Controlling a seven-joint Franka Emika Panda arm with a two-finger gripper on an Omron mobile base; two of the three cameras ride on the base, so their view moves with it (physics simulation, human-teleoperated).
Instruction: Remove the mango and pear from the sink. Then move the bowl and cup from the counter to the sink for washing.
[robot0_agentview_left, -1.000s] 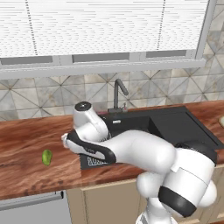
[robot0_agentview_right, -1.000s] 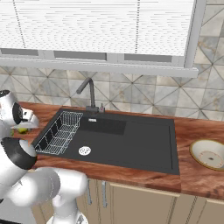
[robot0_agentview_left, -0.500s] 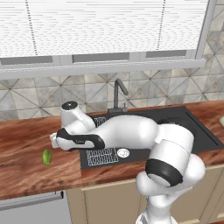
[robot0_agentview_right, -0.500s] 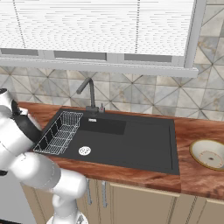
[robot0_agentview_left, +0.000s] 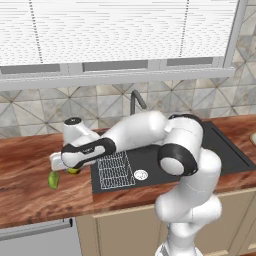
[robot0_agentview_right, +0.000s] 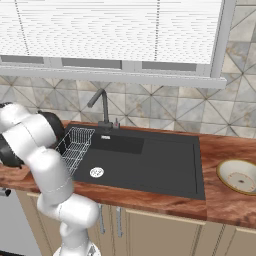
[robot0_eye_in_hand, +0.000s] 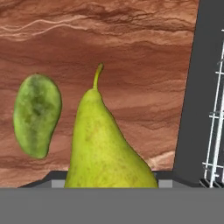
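My gripper (robot0_agentview_left: 70, 168) hangs low over the counter (robot0_agentview_left: 25, 192) just left of the sink (robot0_agentview_left: 220, 146), shut on the yellow-green pear (robot0_agentview_left: 74, 171). In the hand view the pear (robot0_eye_in_hand: 105, 144) stands stem-up between the jaws and hides the fingertips. The green oval mango (robot0_agentview_left: 53, 180) lies on the wood just left of the pear, and the hand view shows the mango (robot0_eye_in_hand: 37, 114) beside it. The beige bowl (robot0_agentview_right: 240, 176) sits on the counter right of the sink (robot0_agentview_right: 150, 160). The cup is out of view.
A white wire rack (robot0_agentview_left: 114, 170) lies in the sink's left part, close to my hand; the rack (robot0_agentview_right: 75, 145) sits beside my arm. The dark faucet (robot0_agentview_left: 136, 101) rises behind the basin. A tiled wall and window run along the back.
My arm has swung further left with the pear, from the sink's left edge out over the counter beside the mango. The mango has not moved.
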